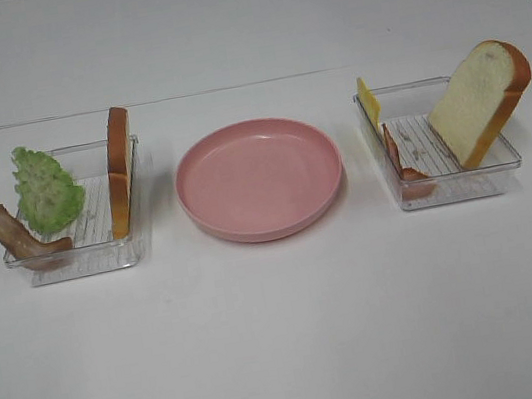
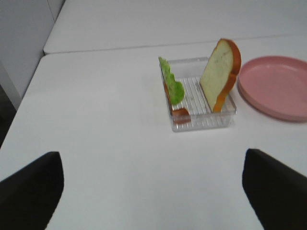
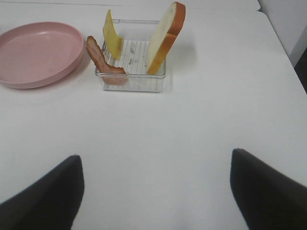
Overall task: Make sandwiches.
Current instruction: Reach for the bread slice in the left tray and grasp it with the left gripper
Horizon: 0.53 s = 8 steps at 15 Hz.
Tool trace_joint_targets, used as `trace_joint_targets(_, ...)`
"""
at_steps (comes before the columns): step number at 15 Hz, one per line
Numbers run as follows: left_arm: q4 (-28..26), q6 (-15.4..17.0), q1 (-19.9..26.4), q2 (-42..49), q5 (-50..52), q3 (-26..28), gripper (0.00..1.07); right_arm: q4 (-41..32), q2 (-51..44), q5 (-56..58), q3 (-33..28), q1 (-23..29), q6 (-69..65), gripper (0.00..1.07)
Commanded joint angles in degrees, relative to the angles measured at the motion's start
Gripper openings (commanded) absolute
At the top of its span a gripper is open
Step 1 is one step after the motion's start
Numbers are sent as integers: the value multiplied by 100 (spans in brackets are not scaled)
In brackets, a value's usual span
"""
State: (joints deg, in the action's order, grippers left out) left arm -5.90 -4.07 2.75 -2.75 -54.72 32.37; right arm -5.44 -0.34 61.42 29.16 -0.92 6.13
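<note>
No sandwich is stacked; the parts stand in two clear trays. The left tray (image 1: 83, 257) holds green lettuce (image 1: 47, 189), a bacon strip (image 1: 13, 234) and an upright bread slice (image 1: 119, 167). The right tray (image 1: 457, 193) holds a yellow cheese square (image 1: 369, 102), a bacon strip (image 1: 402, 166) and a leaning bread slice (image 1: 481, 100). My left gripper (image 2: 152, 153) is open and empty, well short of the lettuce (image 2: 171, 86) and bread (image 2: 219, 72). My right gripper (image 3: 154, 155) is open and empty, short of the cheese (image 3: 113, 36) and bread (image 3: 165, 36). Neither gripper shows in the high view.
A round pink plate (image 1: 258, 175) lies empty between the two trays on the white table. A seam crosses the table behind the trays. The table's left edge shows in the left wrist view, its right edge in the right wrist view.
</note>
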Motion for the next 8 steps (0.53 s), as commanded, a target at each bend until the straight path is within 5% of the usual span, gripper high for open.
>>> trace_joint_targets(1,-92,63,29,-453,573,132,95,-11,-80,-46,-11,-46,46,79)
trace_joint_targets(6,-751,46,29,-2796,1215,705,92,-11,-80,-46,-11,-46,46,79)
trace_joint_targets(8,-1238,-74,29,-4584,1100,1558,91,-11,-80,-46,-11,-46,46,79)
